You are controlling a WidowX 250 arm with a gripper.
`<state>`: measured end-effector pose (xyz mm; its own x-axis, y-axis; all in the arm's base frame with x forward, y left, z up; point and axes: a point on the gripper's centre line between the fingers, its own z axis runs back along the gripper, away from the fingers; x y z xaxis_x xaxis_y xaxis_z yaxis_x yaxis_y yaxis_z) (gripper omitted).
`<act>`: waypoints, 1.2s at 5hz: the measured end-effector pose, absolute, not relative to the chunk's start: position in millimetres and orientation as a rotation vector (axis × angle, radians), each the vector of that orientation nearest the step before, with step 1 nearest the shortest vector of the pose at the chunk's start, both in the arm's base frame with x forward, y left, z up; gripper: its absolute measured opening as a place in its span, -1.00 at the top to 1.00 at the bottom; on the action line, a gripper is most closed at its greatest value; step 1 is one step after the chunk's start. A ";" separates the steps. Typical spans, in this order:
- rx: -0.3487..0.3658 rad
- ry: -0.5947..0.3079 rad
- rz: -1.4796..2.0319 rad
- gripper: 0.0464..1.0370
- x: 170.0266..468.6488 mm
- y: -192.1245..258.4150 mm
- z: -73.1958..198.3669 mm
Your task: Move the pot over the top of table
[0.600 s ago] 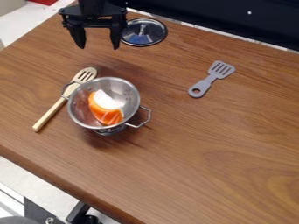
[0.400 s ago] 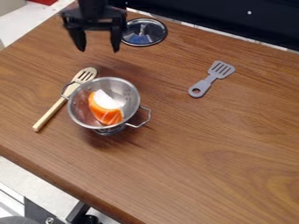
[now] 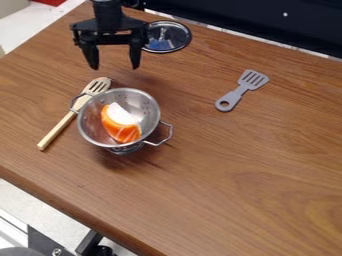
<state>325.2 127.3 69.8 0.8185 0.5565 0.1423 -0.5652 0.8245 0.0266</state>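
My gripper hangs at the upper left of the camera view, open with nothing between its fingers. Below it in the view stands the pot, a metal colander with two wire handles, upright on the wooden table. An orange and white piece lies inside the pot. The gripper is apart from the pot's rim.
A wooden slotted spoon lies along the pot's left side, partly behind its left handle. A glass lid lies beside the gripper at the back. A grey toy spatula lies right of the pot.
My gripper has moved down in the view, toward the pot, and slightly right, its fingers still apart. The pot and the utensils have stayed where they were.
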 end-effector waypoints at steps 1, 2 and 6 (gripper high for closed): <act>0.072 -0.109 0.718 -0.92 321.4 114.9 94.7; 0.119 -0.052 0.899 -0.92 313.0 97.9 98.9; 0.177 -0.061 1.163 -0.92 290.2 45.7 92.2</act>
<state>290.2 45.7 92.2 0.3963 0.9075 0.1393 -0.9171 0.3841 0.1071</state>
